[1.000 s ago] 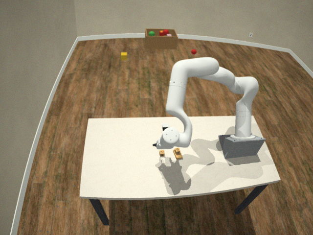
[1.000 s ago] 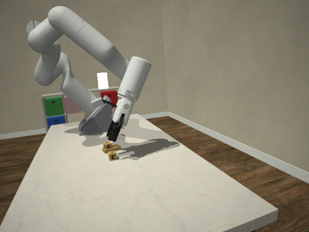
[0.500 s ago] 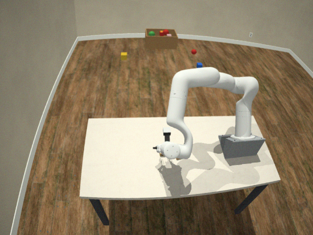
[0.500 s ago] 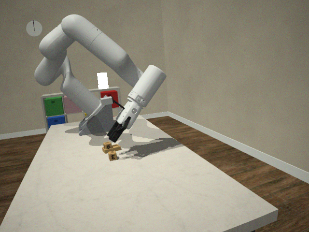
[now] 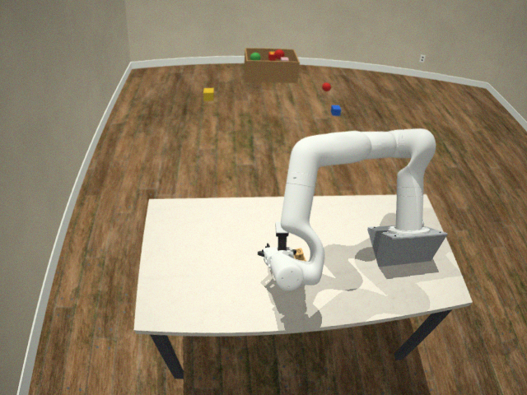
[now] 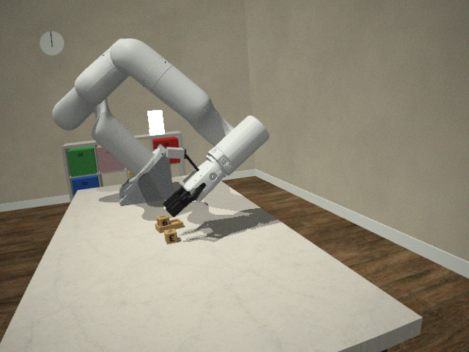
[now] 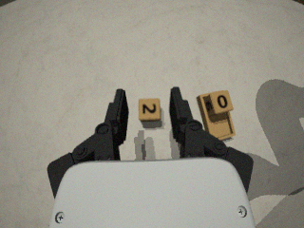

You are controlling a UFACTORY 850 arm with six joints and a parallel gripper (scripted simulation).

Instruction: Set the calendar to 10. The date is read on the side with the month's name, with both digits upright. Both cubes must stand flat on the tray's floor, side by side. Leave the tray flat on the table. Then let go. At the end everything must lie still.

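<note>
The jaws are partly spread and pinch nothing. Their black fingers (image 5: 261, 253) (image 6: 177, 203) hang over the white surface (image 5: 204, 271) (image 6: 234, 287) (image 7: 142, 47), and they lean at a slant. The white arm (image 5: 302, 187) (image 6: 177, 91) reaches over to them from its grey stand (image 5: 406, 248) (image 6: 154, 185).

In the wrist view, one loose cube (image 6: 171, 236) (image 7: 149, 109) shows in the gap between the jaws, but they do not touch it. It sits flat on the surface, outside the tray. A 2 is on its top, turned on its side in the wrist view. The outside view shows a 3 on one side, and it is not the right way up.

The little wooden tray (image 5: 303, 258) (image 6: 165, 228) (image 7: 201, 115) is on the surface, just to the right of the jaws in the wrist view. The other cube (image 5: 299, 252) (image 6: 163, 221) (image 7: 221, 102) is in its far end, with a 0 on top. The tray part nearer the jaws' wrist has no cube. I cannot see the month's name.

Gripper (image 5: 277, 252) (image 6: 170, 210) (image 7: 148, 99): leans more strongly than before.
Arm's elbow (image 5: 303, 151) (image 6: 129, 53): is now lower.
Blue cube on the floor (image 5: 335, 110): comes out fully from behind the arm in the top view.
Wall clock (image 6: 51, 42): is no more partly covered.
</note>
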